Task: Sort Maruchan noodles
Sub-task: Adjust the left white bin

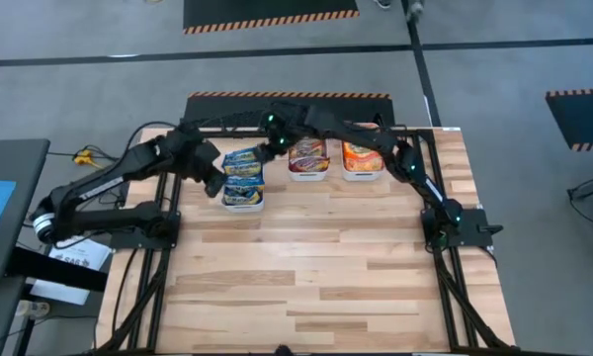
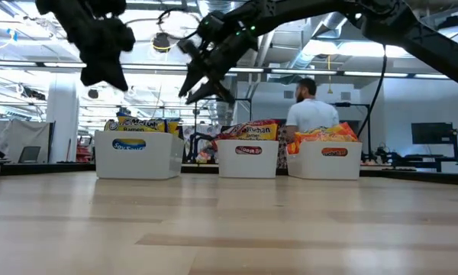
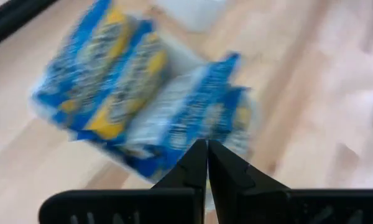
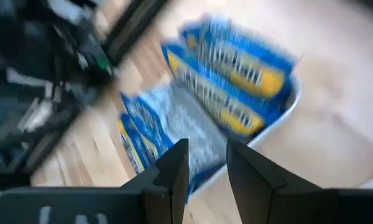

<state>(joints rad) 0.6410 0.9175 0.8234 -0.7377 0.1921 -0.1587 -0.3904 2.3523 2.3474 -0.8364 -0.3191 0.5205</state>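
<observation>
Pale butcher-block wood makes up the table, the largest thing we see, and along its far edge stand three white bins in a row. The left bin holds the blue Maruchan noodles, the middle bin the maroon packets and the right bin the orange packets — each colour in its own bin. From table height we see the packets standing upright above the rims.

Both dark arms reach toward the left bin. The left gripper hangs above the blue packets with its fingers pressed together, holding nothing. The right gripper hovers over the same bin from the other side — its fingers stand apart with a clear gap, and nothing sits between them.

Beyond the table a person in a white shirt shows in the room.
</observation>
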